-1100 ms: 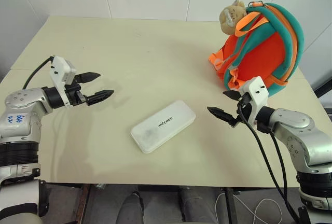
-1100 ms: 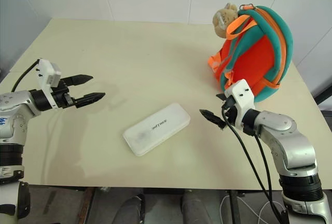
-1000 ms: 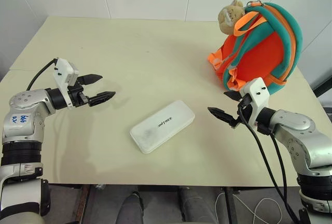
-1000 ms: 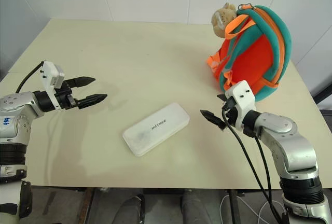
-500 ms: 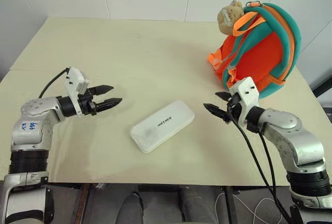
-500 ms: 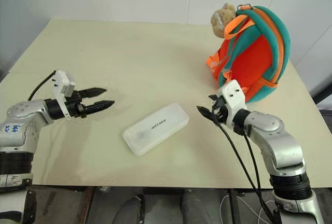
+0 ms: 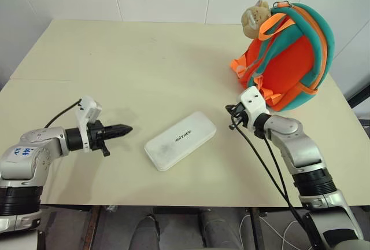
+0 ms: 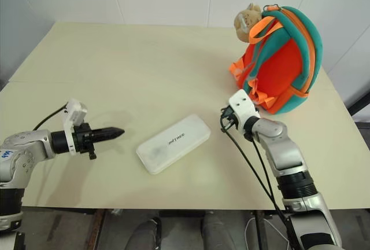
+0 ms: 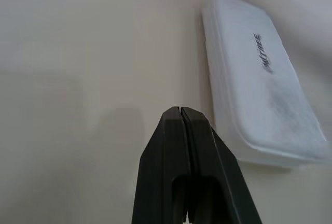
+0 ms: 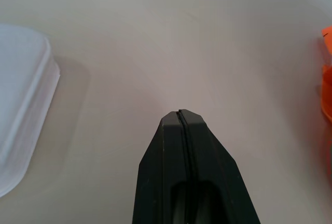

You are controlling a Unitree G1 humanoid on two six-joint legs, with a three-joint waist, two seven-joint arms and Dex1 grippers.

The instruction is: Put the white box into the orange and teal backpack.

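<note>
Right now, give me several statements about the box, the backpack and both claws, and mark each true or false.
1. The white box lies flat on the table. True.
2. The left claw is open. False: shut, holding nothing.
3. The white box is inside the orange and teal backpack. False: it lies outside, apart from it.
4. The right claw is shut. True.
5. The backpack lies flat. False: it stands upright.

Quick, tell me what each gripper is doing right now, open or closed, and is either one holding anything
Left gripper: jaws closed, holding nothing, beside the white box.
Right gripper: jaws closed, holding nothing.
</note>
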